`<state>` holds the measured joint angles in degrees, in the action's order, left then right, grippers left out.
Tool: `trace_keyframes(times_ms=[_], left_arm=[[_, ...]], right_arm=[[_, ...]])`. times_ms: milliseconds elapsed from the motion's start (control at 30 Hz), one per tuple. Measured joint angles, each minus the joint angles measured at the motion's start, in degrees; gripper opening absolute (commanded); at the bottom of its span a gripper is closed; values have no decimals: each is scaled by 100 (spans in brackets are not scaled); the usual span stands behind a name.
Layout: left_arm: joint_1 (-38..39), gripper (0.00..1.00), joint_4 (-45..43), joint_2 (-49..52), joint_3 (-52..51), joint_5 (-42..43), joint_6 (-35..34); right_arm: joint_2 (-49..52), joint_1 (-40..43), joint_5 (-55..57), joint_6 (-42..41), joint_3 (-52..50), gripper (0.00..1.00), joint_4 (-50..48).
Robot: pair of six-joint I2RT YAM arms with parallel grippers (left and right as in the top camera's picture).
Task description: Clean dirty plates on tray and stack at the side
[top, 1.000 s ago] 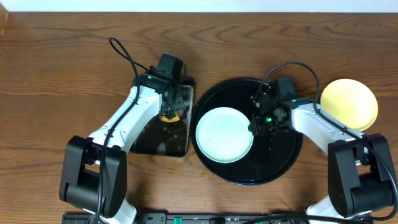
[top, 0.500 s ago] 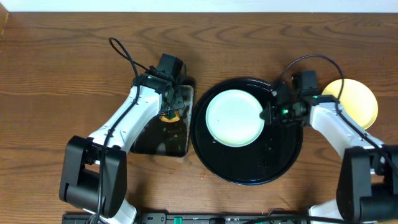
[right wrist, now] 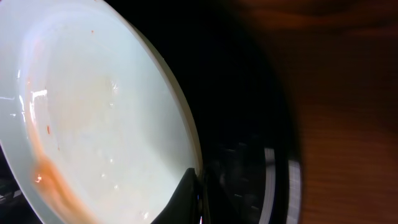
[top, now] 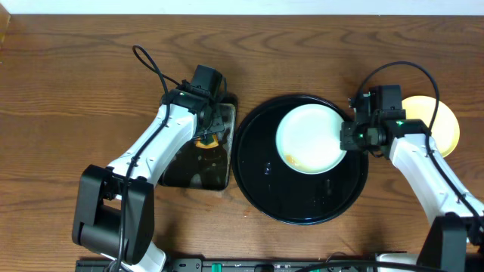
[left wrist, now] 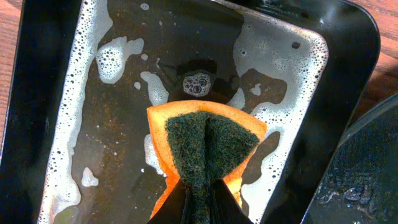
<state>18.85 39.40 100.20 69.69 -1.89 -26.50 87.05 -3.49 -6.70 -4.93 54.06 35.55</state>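
The round black tray (top: 302, 200) lies right of centre. My right gripper (top: 346, 138) is shut on the right rim of a pale mint-blue plate (top: 308, 136) and holds it tilted above the tray's far right part. Orange-brown sauce has run to the plate's low edge (top: 291, 159); the right wrist view shows the plate (right wrist: 93, 118) and my right gripper (right wrist: 200, 199) on its rim. A pale yellow plate (top: 448, 125) lies on the table right of the tray, partly hidden by my right arm. My left gripper (left wrist: 202, 202) is shut on an orange sponge with green scrub pad (left wrist: 208, 140) over the pan.
A rectangular black pan (top: 198, 162) with soapy water (left wrist: 93, 62) stands left of the tray; my left arm reaches into it. Water drops lie on the tray floor (top: 321, 198). Brown wooden table (top: 68, 91) all round.
My right gripper has carried the mint-blue plate from the tray's left-centre up and to the right, tilting it. Sauce now shows at its low edge. The left arm has not moved.
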Motion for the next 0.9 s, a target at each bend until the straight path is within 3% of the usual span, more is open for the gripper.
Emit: trace_keyframes(times_ms=[333, 700, 900], left_arm=[[0, 10, 0, 0, 0, 0, 0], [0, 10, 0, 0, 0, 0, 0], [0, 10, 0, 0, 0, 0, 0]], right_arm=[[-302, -17, 179, 203, 96, 1, 837], [-302, -17, -796, 367, 101, 1, 321], [-302, -17, -984, 216, 101, 1, 494]])
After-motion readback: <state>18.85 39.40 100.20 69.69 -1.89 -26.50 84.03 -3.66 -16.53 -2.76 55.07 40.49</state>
